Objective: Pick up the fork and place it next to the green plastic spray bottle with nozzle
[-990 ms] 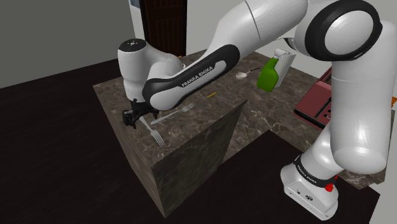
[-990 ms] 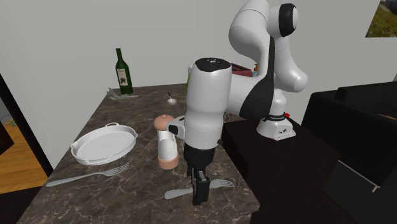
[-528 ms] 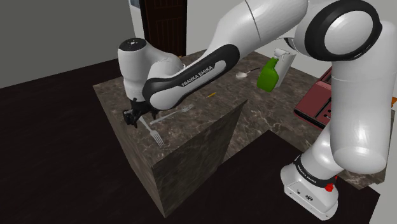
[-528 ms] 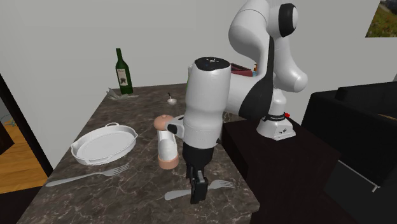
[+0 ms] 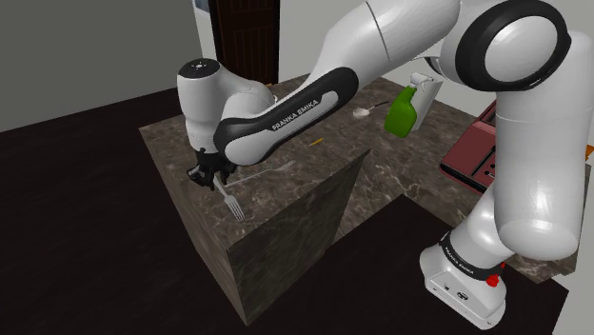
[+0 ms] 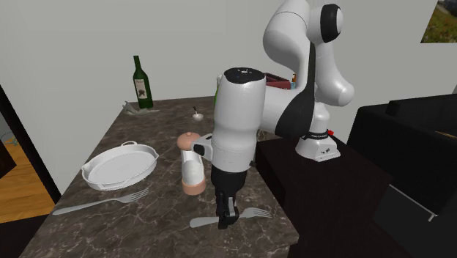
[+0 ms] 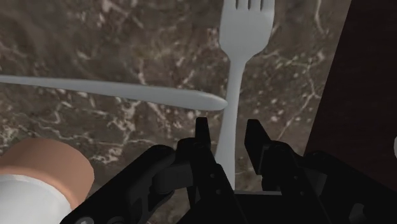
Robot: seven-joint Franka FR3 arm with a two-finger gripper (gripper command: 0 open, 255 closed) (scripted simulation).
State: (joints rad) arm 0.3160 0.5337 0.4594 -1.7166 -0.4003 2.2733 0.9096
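A grey fork (image 5: pixel 231 203) lies on the dark marble counter (image 5: pixel 314 181) near its front corner. My gripper (image 5: pixel 205 178) stands straight down over the fork's handle. In the wrist view the two black fingers (image 7: pixel 203 135) stand apart on either side of the thin handle, and the fork's tines (image 7: pixel 245 32) point away from the hand. From the second exterior view the gripper (image 6: pixel 228 220) sits on the fork (image 6: pixel 254 212) at counter level. The green spray bottle (image 5: pixel 403 111) stands far off at the counter's back, near the arm's upper link.
A second long grey utensil (image 7: pixel 114 91) lies crosswise just ahead of the fingers. A salt-shaker-like grinder (image 6: pixel 192 165) stands close behind the hand. A white dish (image 6: pixel 121 163), another fork (image 6: pixel 102 201) and a green wine bottle (image 6: pixel 140 84) lie further off. The counter's edge (image 7: pixel 331 95) runs beside the fork.
The fingers stood apart over the fork's handle a second ago and have since been lowered around it, still open. The arm itself has hardly moved, and the fork still lies on the counter.
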